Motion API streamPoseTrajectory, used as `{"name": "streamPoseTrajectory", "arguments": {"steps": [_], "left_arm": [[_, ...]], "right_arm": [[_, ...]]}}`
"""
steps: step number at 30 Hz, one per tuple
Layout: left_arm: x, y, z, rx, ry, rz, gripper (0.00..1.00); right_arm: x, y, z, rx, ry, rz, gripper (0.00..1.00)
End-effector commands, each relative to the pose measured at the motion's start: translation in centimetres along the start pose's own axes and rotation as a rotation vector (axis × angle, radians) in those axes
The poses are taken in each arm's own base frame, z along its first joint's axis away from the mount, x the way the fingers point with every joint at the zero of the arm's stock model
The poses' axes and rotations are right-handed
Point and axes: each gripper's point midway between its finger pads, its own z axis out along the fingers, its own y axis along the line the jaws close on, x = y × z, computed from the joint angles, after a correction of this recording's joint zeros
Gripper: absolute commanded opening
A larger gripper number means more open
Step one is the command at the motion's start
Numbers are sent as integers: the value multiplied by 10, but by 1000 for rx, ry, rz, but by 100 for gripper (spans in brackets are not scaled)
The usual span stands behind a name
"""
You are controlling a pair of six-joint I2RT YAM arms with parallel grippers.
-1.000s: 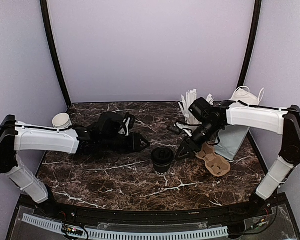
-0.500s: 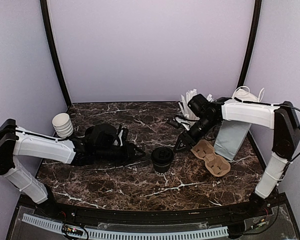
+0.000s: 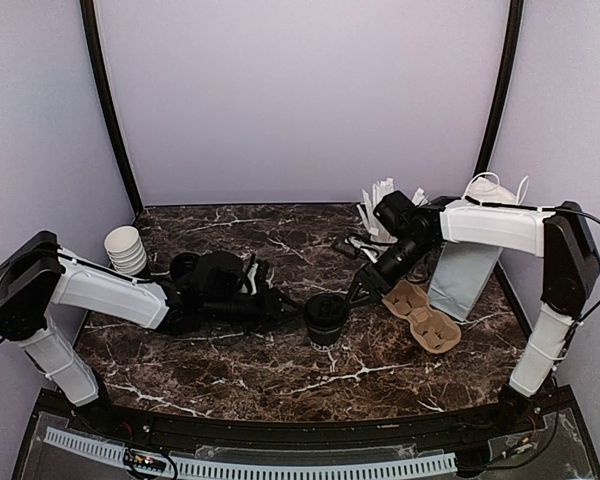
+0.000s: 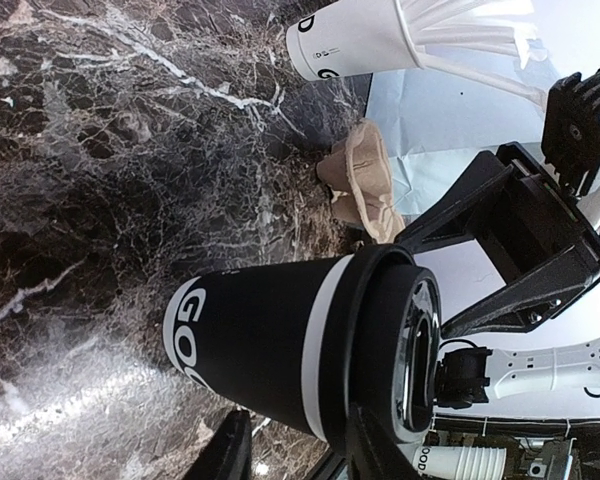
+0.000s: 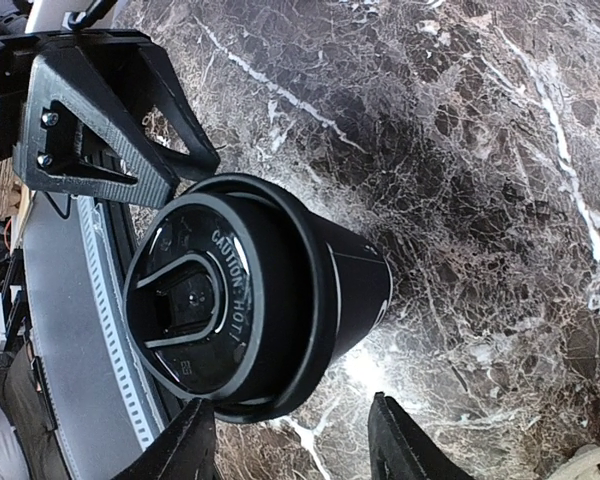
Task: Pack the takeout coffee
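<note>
The takeout coffee [image 3: 325, 317] is a black paper cup with a black lid, standing upright mid-table. My left gripper [image 3: 288, 307] lies low at its left side, jaws open. In the left wrist view the cup [image 4: 280, 350] fills the space just ahead of the open fingers [image 4: 230, 455]. My right gripper [image 3: 356, 296] is open, close to the cup's right side. In the right wrist view the lid [image 5: 220, 300] sits just beyond the spread fingertips [image 5: 190, 440]. Neither gripper holds the cup.
A brown pulp cup carrier [image 3: 425, 315] lies right of the cup, beside a pale blue paper bag [image 3: 462, 270]. A white cup of white sticks [image 3: 380, 212] stands at the back right. A stack of lidless white cups [image 3: 126, 250] is at the far left.
My left gripper has come down a little at the cup's left side. My right gripper has stayed close to the cup's right side. The cup has not moved.
</note>
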Motion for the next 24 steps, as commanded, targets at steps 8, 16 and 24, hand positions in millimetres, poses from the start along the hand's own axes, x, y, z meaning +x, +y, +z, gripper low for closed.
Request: {"name": "streamPoseTrajectory", "arguments": {"steps": [8,16,24], "left_arm": [[1,-11,10,51,20,-6,32],[5,0,19,20,43,-9,31],[33,56,27,-111,124,-105,20]], "right_arm": [[6,-1,13,-39,26,16,54],[17,-8,24,-19,53,36,54],[55,-57,49,158,178,157,45]]}}
